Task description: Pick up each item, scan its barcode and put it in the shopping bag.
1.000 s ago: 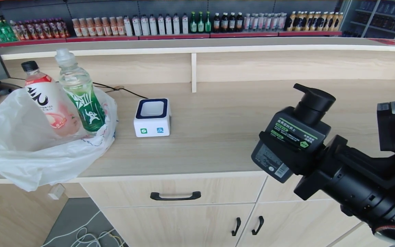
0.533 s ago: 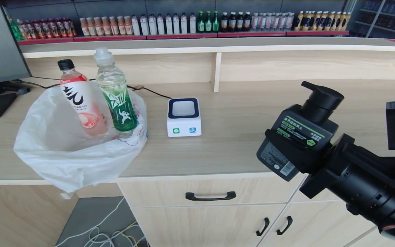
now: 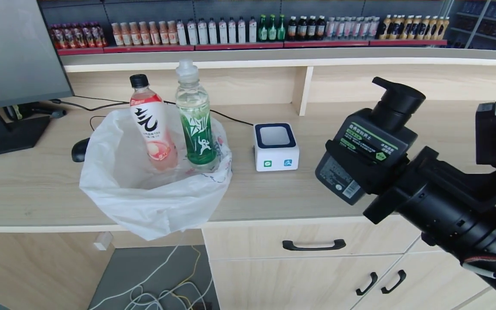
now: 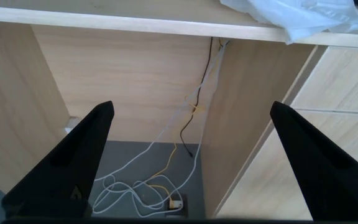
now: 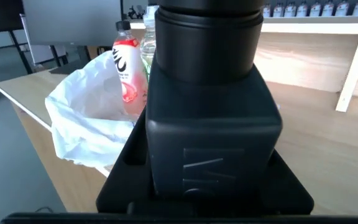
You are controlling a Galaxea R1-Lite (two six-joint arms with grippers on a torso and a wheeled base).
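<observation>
My right gripper [image 3: 381, 181] is shut on a black pump bottle [image 3: 370, 144] and holds it tilted in the air over the counter's front edge, just right of the white scanner [image 3: 275, 147]. The bottle's barcode label faces my head camera. From the right wrist the bottle [image 5: 210, 124] sits between the fingers [image 5: 126, 165]. A white plastic shopping bag [image 3: 144, 193] lies open left of the scanner. In it stand a pink drink bottle [image 3: 151, 125] and a green drink bottle [image 3: 196, 125]. My left gripper [image 4: 191, 162] is open in front of the counter, with nothing in it.
A monitor [image 3: 11, 47] and a black mouse [image 3: 79, 150] occupy the counter's left end. An upright divider [image 3: 302, 88] stands on the counter behind the scanner. Drawers and cupboard doors [image 3: 312, 245] front the counter. Cables [image 4: 166, 180] lie on the floor beneath it.
The head camera has swung left, so the bag and scanner sit further right in the picture. The right gripper with the pump bottle is now closer to the scanner and slightly higher.
</observation>
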